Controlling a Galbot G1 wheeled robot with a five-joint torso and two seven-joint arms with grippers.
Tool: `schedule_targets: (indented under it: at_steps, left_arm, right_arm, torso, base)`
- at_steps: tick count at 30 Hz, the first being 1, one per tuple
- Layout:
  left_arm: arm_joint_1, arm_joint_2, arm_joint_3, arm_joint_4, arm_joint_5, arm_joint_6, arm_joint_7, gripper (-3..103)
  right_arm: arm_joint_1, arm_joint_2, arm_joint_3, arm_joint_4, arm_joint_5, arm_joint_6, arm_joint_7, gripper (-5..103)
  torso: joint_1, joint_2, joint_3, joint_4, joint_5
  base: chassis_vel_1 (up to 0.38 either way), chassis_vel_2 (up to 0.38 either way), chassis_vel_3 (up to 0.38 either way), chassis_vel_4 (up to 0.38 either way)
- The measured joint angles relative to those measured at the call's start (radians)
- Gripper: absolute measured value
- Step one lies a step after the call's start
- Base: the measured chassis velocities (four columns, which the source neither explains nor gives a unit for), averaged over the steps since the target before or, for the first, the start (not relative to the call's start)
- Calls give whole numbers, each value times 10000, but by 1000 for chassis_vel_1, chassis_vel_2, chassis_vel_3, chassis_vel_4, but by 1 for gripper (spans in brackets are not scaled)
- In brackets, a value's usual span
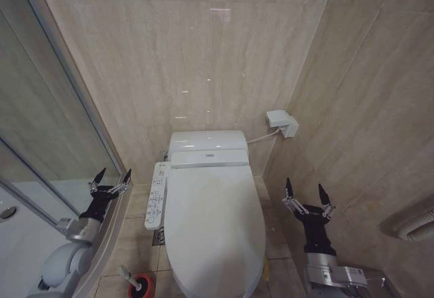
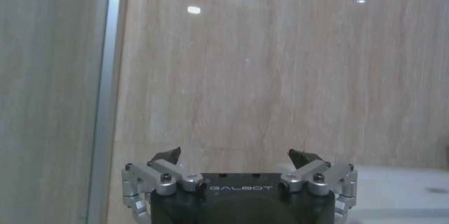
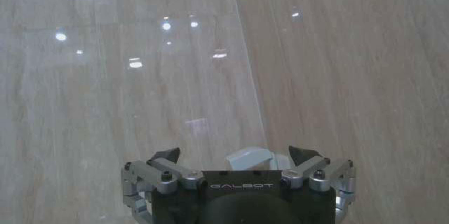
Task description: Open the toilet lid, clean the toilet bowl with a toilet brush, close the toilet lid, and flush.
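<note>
Toilet lid (image 1: 213, 227) shut flat over the bowl, long axis running from the tank toward the robot, midway between both arms. Left gripper (image 1: 112, 178) and right gripper (image 1: 306, 193) flanking it, raised, jaws spread wide and empty. Toilet brush (image 1: 135, 283) on the floor on the left gripper's side.

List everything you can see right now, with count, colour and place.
toilet lid: one, white, closed, centre.
tank: one, white, behind the lid against the wall.
control panel: one, white, on the toilet's left side.
toilet brush: one, white handle in a red holder, on the floor left of the toilet.
wall box: one, white, right of the tank.
shower glass: one, clear, far left.
left gripper: open, left of the toilet.
right gripper: open, right of the toilet.
</note>
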Motion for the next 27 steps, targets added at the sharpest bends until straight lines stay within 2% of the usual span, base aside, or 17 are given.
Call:
schedule_targets:
  at_steps: [3,4,6,11,14,19,22,27]
  left_arm:
    - [-994,106,614,1025,0,-215,275,100]
    - [-994,106,614,1025,0,-215,275,100]
    - [-1879,64,1084,1884,-19,-308,316,100]
    - [-2774,-105,1462,2856,-25,-342,316,100]
    - [-3654,-314,1853,3853,-26,-359,314,100]
    - [-4206,-417,2116,4396,-24,-375,361,100]
    - [-5034,-537,2503,5116,-2,-430,545,100]
    - [-5597,-573,2841,5713,64,-564,828,100]
  right_arm:
    - [259,-84,10,-347,44,14,4,100]
    - [259,-84,10,-347,44,14,4,100]
    - [470,-38,-12,-516,105,23,19,100]
    - [621,36,-89,-599,131,23,-37,100]
    - [772,28,-126,-711,138,40,-146,100]
    - [806,-19,-121,-735,159,59,-163,100]
    - [805,-71,-81,-697,219,77,-166,100]
    - [811,-76,-14,-576,320,79,-176,100]
  torso:
    - [0,0,0,2,0]
    - [0,0,0,2,0]
    - [1,0,0,-2,1]
    - [1,0,0,-3,1]
    - [1,0,0,-1,1]
    - [1,0,1,2,0]
    - [0,0,0,-2,1]
    - [0,0,0,-3,1]
  base:
    - [0,0,0,0]
    - [0,0,0,0]
    - [0,0,0,0]
    - [0,0,0,0]
    - [0,0,0,0]
    - [0,0,0,0]
    - [0,0,0,0]
    - [0,0,0,0]
